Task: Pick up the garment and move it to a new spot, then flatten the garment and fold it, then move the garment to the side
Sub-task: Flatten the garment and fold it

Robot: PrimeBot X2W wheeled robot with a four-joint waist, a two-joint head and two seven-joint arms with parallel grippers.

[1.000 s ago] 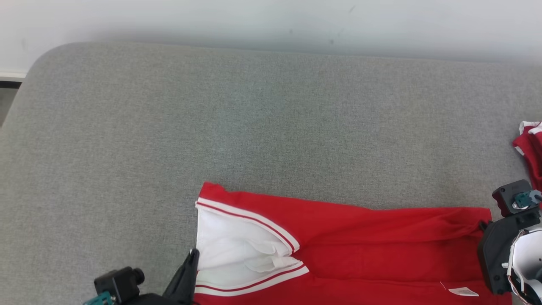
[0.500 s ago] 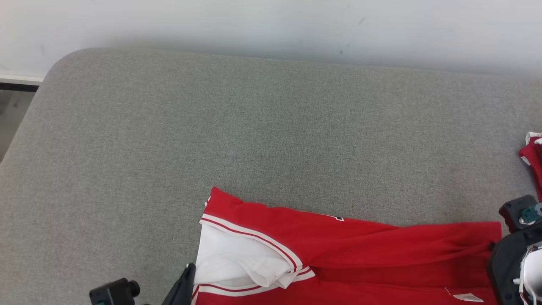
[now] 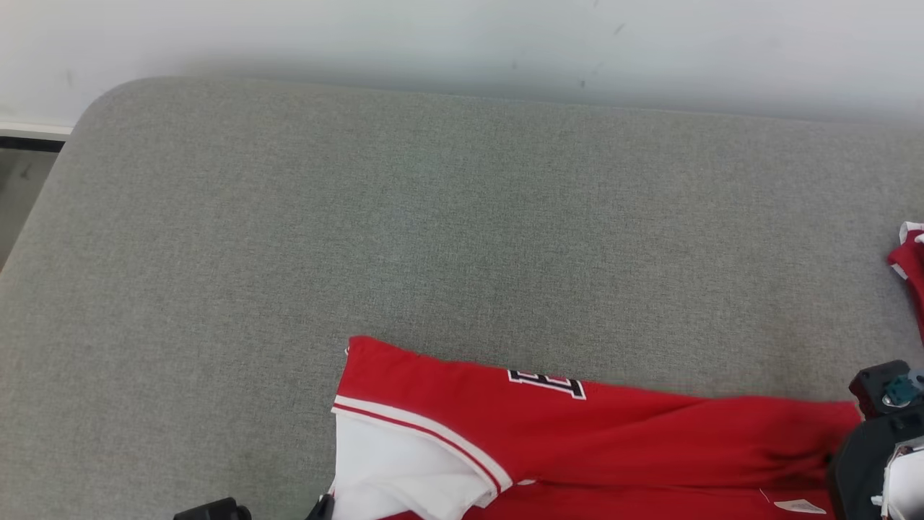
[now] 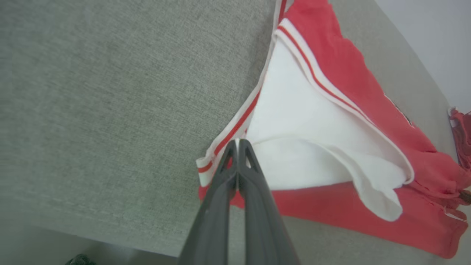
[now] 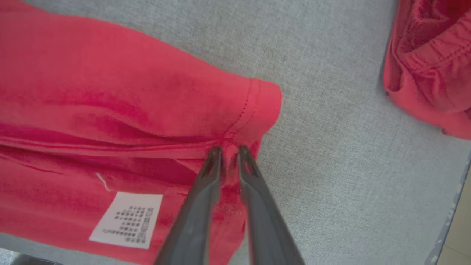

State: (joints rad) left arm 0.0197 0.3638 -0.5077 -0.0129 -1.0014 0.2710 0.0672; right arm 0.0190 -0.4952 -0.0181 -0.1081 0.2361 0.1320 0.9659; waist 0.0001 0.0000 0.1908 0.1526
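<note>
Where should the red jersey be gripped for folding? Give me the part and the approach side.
Grip the garment at its two ends: the striped sleeve trim from the left, the stitched hem corner from the right. Both are outer edges with bare grey surface beside them, leaving room to pinch. The left hand is shut on the trim.

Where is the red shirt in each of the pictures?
Head view: the red shirt lies along the bottom edge, from the middle to the right.
Left wrist view: the red shirt spreads across the right half, with its white sleeve in the middle.
Right wrist view: the red shirt covers the left and middle.
Shared landmark: the other red cloth, at the right edge in each view.
</note>
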